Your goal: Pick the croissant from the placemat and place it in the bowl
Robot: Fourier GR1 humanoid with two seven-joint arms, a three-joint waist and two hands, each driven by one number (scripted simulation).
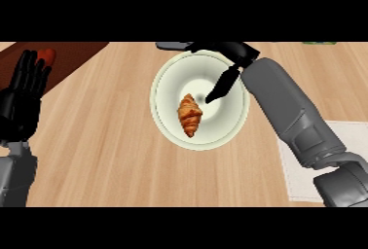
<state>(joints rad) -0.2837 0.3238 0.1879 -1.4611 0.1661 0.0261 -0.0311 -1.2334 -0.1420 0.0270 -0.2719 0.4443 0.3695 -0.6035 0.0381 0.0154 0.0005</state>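
Observation:
A golden-brown croissant point(190, 115) lies inside the pale cream bowl point(167, 80) in the middle of the wooden counter. My right hand point(229, 57) hovers over the bowl's far right rim, open, with one finger pointing down toward the croissant and nothing held. The white placemat point(338, 146) lies at the right, partly hidden under my right forearm. My left hand point(23, 92) rests open at the left edge, fingers up.
A dark brown mat point(75, 51) sits at the upper left with a red object point(46, 54) behind my left hand's fingers. A small green thing point(318, 43) shows at the top right edge. Bare wood surrounds the bowl.

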